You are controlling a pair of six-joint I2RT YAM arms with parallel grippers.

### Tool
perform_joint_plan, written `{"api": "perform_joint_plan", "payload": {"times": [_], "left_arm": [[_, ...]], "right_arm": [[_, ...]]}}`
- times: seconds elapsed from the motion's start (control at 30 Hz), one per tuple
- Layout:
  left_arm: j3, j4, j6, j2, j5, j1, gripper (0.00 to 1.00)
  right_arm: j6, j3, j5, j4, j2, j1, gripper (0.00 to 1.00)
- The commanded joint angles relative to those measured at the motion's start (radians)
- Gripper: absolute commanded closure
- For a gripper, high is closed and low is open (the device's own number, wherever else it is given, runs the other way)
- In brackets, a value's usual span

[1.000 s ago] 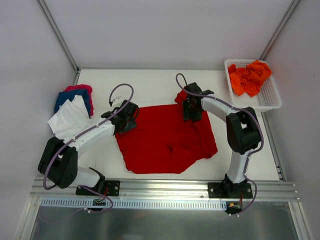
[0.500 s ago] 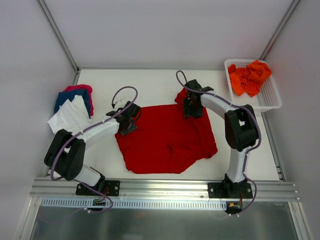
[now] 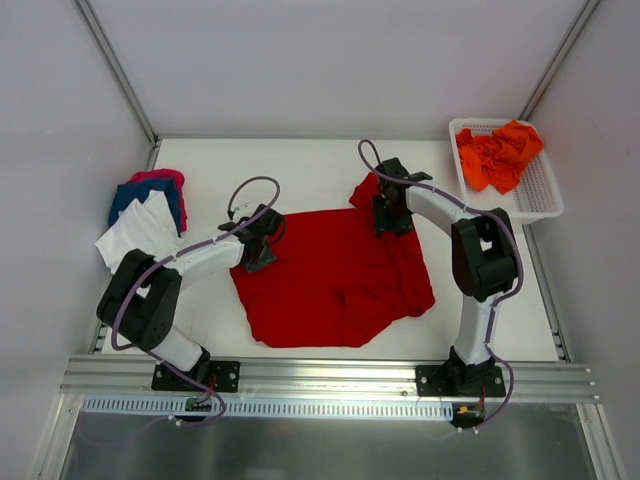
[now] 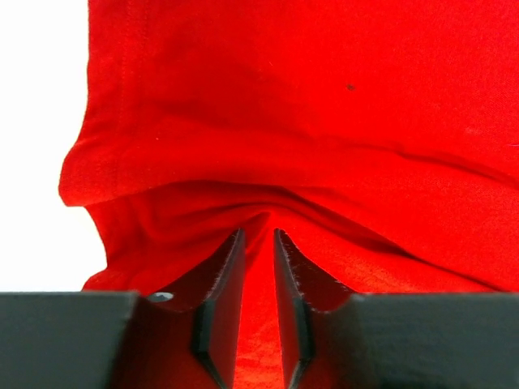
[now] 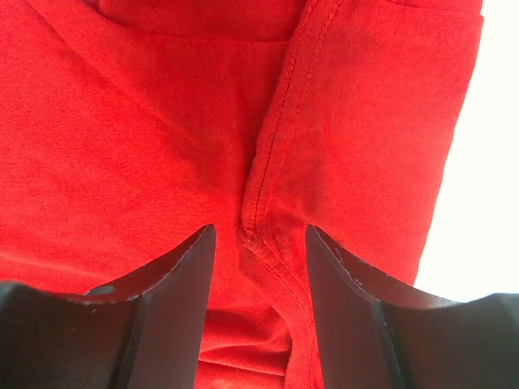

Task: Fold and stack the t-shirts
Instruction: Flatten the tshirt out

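Grasp stage before folding: the deep red t-shirt (image 3: 335,280) was not yet pinched by the nearly closed left gripper (image 4: 258,237); a seam was straddled by the half-open right gripper (image 5: 260,235), whose closure seemed needed next.

Inspector: State the count of tables and of tees spread on top.
Recorder: One table (image 3: 310,165). One deep red t-shirt (image 3: 335,285) spread on it.
Inspector: The pile at the left edge?
Recorder: Three tees visible there: one white t-shirt (image 3: 135,240), one blue t-shirt (image 3: 130,197), one pink t-shirt (image 3: 160,177).
Inspector: Baskets?
Recorder: One white mesh basket (image 3: 540,200). The orange t-shirts (image 3: 497,155) inside form a crumpled heap, and their number cannot be determined.
Inspector: Arms?
Recorder: Two: one left arm (image 3: 195,262) and one right arm (image 3: 440,210).
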Motion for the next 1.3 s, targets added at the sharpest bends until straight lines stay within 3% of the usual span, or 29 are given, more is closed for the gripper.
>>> {"api": "perform_joint_plan", "payload": {"times": [0.0, 0.2, 0.3, 0.33, 0.37, 0.63, 0.8, 1.27], "left_arm": [[-0.015, 0.018, 0.001, 0.010, 0.028, 0.002, 0.83], [-0.029, 0.021, -0.003, 0.012, 0.036, 0.002, 0.94], [-0.032, 0.023, -0.005, 0.015, 0.036, 0.000, 1.00], [-0.032, 0.023, -0.005, 0.016, 0.036, 0.002, 1.00], [-0.034, 0.023, -0.005, 0.015, 0.039, 0.002, 1.00], [-0.045, 0.021, -0.006, 0.022, 0.030, 0.003, 1.00], [-0.040, 0.023, -0.008, 0.029, 0.037, 0.003, 1.00], [-0.045, 0.019, 0.014, 0.019, 0.040, 0.015, 1.00]], "right_arm": [[-0.012, -0.007, 0.000, -0.031, 0.020, -0.007, 0.49], [-0.012, -0.043, -0.020, -0.030, 0.014, -0.007, 0.53], [-0.012, -0.062, -0.012, -0.030, 0.009, -0.008, 0.80], [-0.012, -0.066, -0.003, -0.030, 0.009, -0.008, 0.98], [-0.012, -0.070, 0.003, -0.030, 0.006, -0.008, 1.00], [-0.048, -0.083, 0.153, -0.089, -0.095, -0.034, 1.00], [-0.090, -0.071, 0.191, -0.149, -0.137, -0.123, 1.00], [-0.118, -0.088, 0.283, -0.208, -0.124, -0.292, 1.00]]}}
